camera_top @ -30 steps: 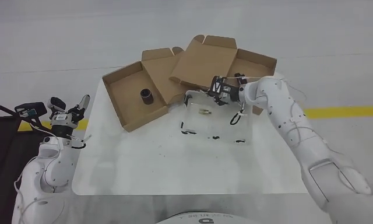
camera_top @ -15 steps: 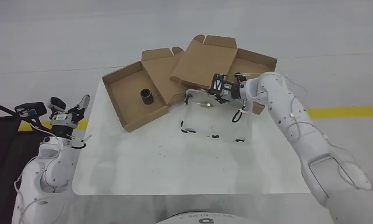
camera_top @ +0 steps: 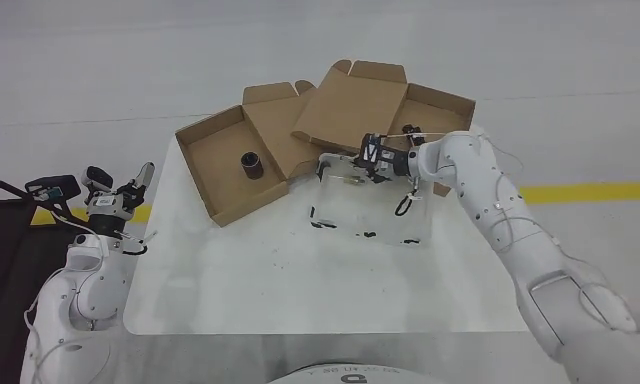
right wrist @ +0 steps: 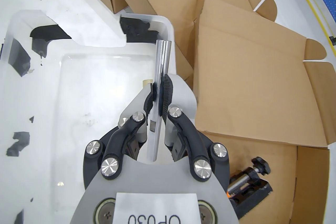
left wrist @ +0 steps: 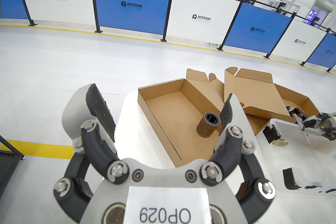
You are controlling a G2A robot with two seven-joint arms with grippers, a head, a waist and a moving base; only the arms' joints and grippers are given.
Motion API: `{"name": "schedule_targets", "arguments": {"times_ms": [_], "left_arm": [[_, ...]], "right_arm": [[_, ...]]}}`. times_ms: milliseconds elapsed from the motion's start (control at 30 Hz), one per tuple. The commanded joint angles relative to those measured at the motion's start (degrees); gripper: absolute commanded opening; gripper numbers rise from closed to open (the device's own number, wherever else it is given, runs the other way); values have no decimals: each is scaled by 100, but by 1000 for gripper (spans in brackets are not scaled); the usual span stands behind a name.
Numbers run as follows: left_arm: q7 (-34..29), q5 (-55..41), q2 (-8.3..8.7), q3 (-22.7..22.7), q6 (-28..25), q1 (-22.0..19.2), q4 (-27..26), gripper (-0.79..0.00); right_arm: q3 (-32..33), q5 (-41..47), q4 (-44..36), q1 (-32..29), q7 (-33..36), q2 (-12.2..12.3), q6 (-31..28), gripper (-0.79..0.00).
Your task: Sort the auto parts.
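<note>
Your right gripper (right wrist: 158, 89) pinches a shiny silver metal rod (right wrist: 162, 57), its tip jutting beyond the pads (right wrist: 168, 87); left gripper (left wrist: 161, 93) gapes.

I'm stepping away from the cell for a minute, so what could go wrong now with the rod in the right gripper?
The right gripper pinches the thin rod between its pads, and a long end sticks out beyond them, so the rod may pivot or slip. An open flap lies right beside the bin. The rod's tip could snag the flap's edge if carried that way.
</note>
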Motion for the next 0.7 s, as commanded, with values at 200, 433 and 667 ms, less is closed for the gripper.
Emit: {"name": "schedule_targets", "arguments": {"times_ms": [200,433,667], "left_arm": [[0,0,0,0,0,0,0,0],[0,0,0,0,0,0,0,0],[0,0,0,0,0,0,0,0]], "right_arm": [[745,-418,-2989,-2680,354,477,332,-785],[1445,-605,-4080,-3684,-144,656,875,-785],[1445,-605,-4080,-3684,-144,656,875,-785]]}}
